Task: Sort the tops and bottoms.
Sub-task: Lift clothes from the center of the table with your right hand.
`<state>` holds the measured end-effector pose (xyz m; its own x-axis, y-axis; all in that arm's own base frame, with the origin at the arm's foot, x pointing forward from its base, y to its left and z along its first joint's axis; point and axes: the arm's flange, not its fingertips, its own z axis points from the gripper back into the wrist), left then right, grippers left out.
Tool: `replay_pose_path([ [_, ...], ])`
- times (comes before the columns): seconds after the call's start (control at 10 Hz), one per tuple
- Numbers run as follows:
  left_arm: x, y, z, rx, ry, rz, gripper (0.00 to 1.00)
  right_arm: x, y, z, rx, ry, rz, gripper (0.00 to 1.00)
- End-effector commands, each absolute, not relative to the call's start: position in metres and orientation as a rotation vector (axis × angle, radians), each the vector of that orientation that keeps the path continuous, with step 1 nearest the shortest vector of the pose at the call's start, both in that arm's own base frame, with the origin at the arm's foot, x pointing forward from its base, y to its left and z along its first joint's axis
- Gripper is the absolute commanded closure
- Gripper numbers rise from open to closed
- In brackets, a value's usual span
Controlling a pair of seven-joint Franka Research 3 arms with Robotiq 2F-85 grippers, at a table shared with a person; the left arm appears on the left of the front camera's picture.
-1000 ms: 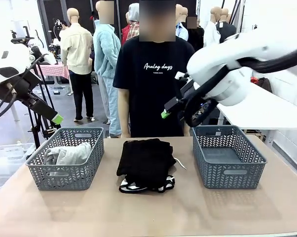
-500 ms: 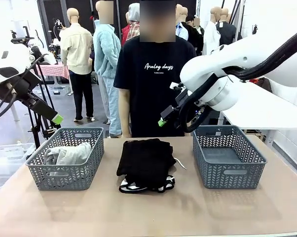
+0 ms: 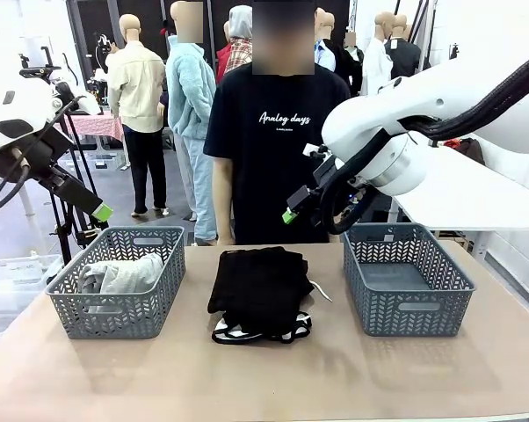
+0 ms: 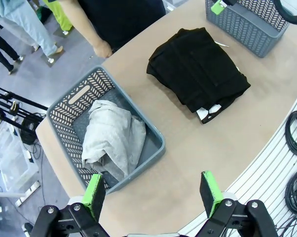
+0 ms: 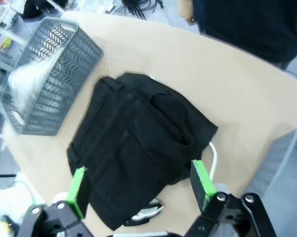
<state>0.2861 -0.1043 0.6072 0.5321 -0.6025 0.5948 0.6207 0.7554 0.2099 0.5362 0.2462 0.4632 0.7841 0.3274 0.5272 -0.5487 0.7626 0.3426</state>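
A folded pile of black bottoms [image 3: 260, 283] lies at the table's middle, with white shorts with black piping [image 3: 264, 331] sticking out beneath it. One grey top [image 3: 119, 274] sits crumpled in the left basket [image 3: 115, 318]. My right gripper [image 3: 295, 211] hangs open above the pile's right side; in its wrist view the open gripper [image 5: 139, 186] frames the black bottoms [image 5: 138, 143] far below. High over the table's left edge my left gripper [image 3: 96, 207] is open too, and from its wrist [image 4: 152, 190] I look down on the grey top [image 4: 111, 140] and the black pile [image 4: 198, 69].
An empty grey basket [image 3: 408, 280] stands at the right. A person in a black T-shirt [image 3: 278, 132] stands at the far edge, one hand [image 4: 103, 48] hanging near the left basket. The front of the table is bare.
My right arm has come down a little, its gripper still over the right side of the black pile. The left arm and the clothes have not moved.
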Motion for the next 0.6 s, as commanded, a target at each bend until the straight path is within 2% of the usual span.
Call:
replay_pose_path([
  [0.0, 0.285, -0.102, 0.606, -0.031, -0.696, -0.729, 0.0, 0.531, 0.292, 0.482, 0.346, -0.376, 0.526, 0.0],
  [0.3, 0.285, -0.102, 0.606, -0.031, -0.696, -0.729, 0.0, 0.543, 0.341, 0.472, 0.174, -0.254, 0.533, 0.0],
  [0.5, 0.285, -0.102, 0.606, -0.031, -0.696, -0.729, 0.0, 0.556, 0.358, 0.451, 0.137, -0.211, 0.529, 0.0],
])
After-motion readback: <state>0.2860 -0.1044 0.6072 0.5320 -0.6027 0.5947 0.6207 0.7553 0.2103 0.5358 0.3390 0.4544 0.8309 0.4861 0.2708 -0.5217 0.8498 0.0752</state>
